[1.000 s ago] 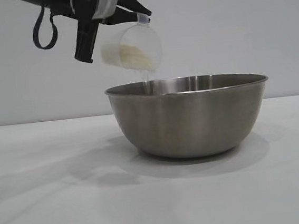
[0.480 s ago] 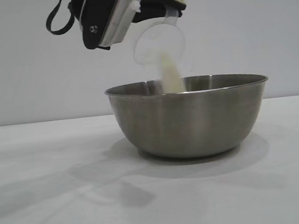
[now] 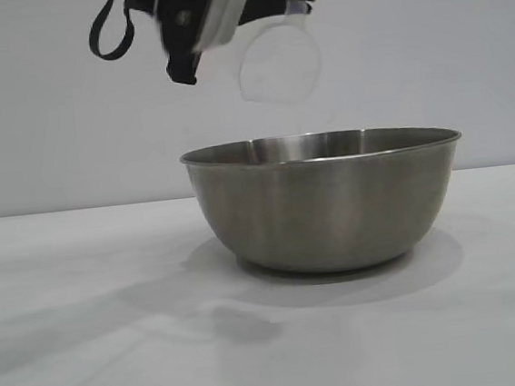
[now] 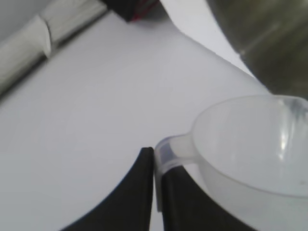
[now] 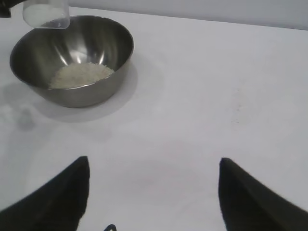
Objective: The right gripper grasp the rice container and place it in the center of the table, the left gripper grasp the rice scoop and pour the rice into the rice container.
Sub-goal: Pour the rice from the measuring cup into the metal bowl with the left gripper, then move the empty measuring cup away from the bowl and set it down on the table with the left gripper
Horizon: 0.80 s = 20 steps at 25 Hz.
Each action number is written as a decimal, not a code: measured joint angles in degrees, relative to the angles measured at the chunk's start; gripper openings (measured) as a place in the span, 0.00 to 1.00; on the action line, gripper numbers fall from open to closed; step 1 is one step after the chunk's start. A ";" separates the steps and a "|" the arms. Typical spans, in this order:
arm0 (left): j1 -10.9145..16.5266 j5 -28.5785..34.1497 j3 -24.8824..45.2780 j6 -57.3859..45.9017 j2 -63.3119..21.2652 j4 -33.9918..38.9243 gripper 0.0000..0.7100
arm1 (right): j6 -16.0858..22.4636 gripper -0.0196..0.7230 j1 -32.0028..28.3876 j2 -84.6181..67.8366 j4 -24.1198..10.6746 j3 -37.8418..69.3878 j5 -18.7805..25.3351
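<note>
Rice lies as a pale heap in the bottom of the rice container, the big brushed-steel mixing bowl that stands on the table, well out in front of the right arm. No grains show in the air between cup and bowl.

Above the bowl's left half, clear of the rim, the left gripper holds the rice scoop, a small clear plastic measuring cup. Its two black fingers are pressed tight together on the little loop handle at the cup's rim; the left wrist view shows the handle pinched between the fingertips. The cup is tipped right over, its mouth facing down towards the bowl. It looks empty in the exterior view, see-through from rim to base. A black cable loops off the wrist behind the claw.

The right gripper hangs low over bare table on the near side, well apart from the bowl, pointing towards it. Its fingers stand wide apart and grip nothing. From that view the scoop sits over the bowl's far rim.
</note>
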 joint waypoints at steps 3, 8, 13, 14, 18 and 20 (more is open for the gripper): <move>1.37 -0.39 1.57 -10.72 -1.63 -11.78 0.00 | 0.00 0.71 0.00 0.00 0.00 0.00 0.00; 7.21 -4.50 9.06 -33.03 -3.70 -9.98 0.00 | 0.00 0.71 0.00 0.00 0.00 0.00 0.00; 14.95 -10.06 15.23 -48.86 -2.11 0.19 0.00 | 0.00 0.71 0.00 0.00 0.00 0.00 0.00; 16.08 -11.17 15.79 -50.26 -1.33 1.59 0.00 | 0.00 0.71 0.00 0.00 0.00 0.00 0.00; 17.30 -14.35 16.19 -51.12 2.85 5.12 0.00 | 0.00 0.71 0.00 0.00 0.00 0.00 0.00; 17.30 -14.59 16.19 -51.26 4.58 5.89 0.00 | 0.00 0.71 0.00 0.00 0.00 0.00 0.00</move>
